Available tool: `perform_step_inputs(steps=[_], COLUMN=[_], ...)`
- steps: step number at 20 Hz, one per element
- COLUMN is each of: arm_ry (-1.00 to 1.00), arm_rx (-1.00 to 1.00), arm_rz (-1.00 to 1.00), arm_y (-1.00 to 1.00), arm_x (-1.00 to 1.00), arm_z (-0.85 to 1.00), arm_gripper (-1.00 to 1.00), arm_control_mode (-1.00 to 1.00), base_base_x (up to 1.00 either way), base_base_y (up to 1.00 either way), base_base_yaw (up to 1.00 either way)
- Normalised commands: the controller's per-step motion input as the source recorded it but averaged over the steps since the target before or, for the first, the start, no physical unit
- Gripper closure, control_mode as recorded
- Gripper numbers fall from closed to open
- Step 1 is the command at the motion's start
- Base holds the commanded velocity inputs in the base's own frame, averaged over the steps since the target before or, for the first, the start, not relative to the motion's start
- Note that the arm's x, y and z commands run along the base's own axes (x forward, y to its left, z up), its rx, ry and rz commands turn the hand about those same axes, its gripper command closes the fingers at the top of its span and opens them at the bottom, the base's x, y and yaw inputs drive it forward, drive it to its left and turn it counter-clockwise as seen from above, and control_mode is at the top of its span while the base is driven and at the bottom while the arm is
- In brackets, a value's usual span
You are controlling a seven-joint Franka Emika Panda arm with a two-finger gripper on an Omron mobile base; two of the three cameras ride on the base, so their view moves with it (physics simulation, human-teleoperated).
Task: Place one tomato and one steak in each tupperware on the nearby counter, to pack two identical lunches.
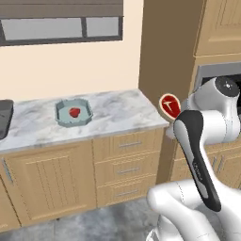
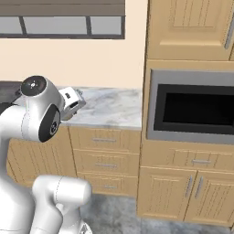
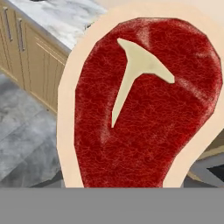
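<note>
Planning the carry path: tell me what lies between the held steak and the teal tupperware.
In the left base view, only bare marbled counter lies between the steak and the teal tupperware, which already holds a small red item.

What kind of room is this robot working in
A home kitchen, rendered in simulation. The signs: a marbled stone counter over light wooden drawers, a built-in oven set into tall cabinets, and food out, a steak and a teal tupperware with a red item inside.
</note>
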Motion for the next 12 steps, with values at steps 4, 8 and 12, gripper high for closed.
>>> perform_step_inputs(steps=[4, 8, 12], arm_ry=[0.00, 0.00, 0.00], arm_rx=[0.00, 0.00, 0.00], arm_rz=[0.00, 0.00, 0.00], arm_y=[0.00, 0.00, 0.00], arm_x=[0.00, 0.00, 0.00], arm_z=[0.00, 0.00, 0.00], arm_gripper=[1.00, 1.00, 1.00], arm_control_mode=[1.00, 1.00, 1.00], base_base_x=[0.05, 0.14, 0.38], base_base_y=[1.00, 1.00, 1.00], base_base_yaw=[0.00, 0.00, 0.00])
